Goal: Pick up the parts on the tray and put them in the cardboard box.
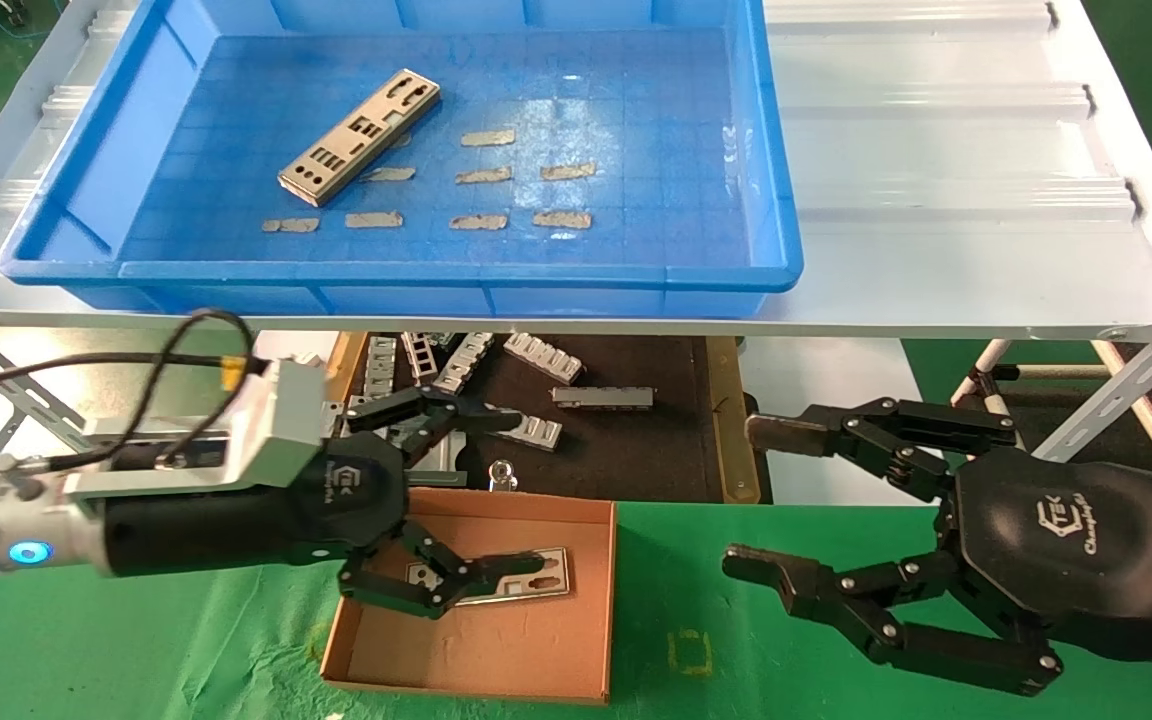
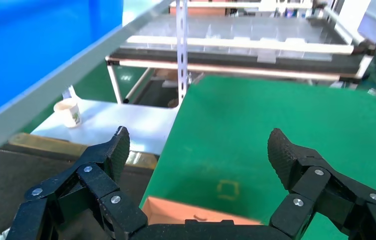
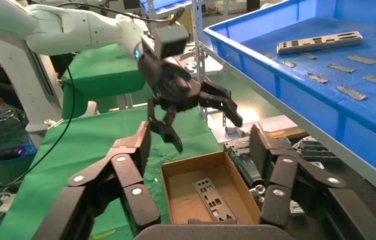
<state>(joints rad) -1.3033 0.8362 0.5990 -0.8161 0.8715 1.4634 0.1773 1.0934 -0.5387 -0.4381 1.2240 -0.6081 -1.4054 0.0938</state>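
Note:
One silver-grey part (image 1: 361,135) lies at a slant on the floor of the blue tray (image 1: 776,200), also visible in the right wrist view (image 3: 320,41). Another part (image 1: 526,575) lies flat inside the cardboard box (image 1: 536,650) on the green cloth. My left gripper (image 1: 526,492) hovers over the box's far-left corner, open and holding nothing; its lower finger crosses above the boxed part. From the left wrist, the gripper (image 2: 198,145) is spread wide over the box edge (image 2: 176,215). My right gripper (image 1: 751,495) is open and empty to the right of the box, which its wrist view frames with the part (image 3: 213,200) inside it.
Ribbed grey brackets (image 1: 536,390) lie scattered on a dark mat under the white shelf (image 1: 936,150) that carries the tray. Small ragged grey patches (image 1: 486,175) dot the tray floor. A yellow square mark (image 1: 688,652) sits on the green cloth beside the box. A paper cup (image 2: 69,112) stands on a white surface.

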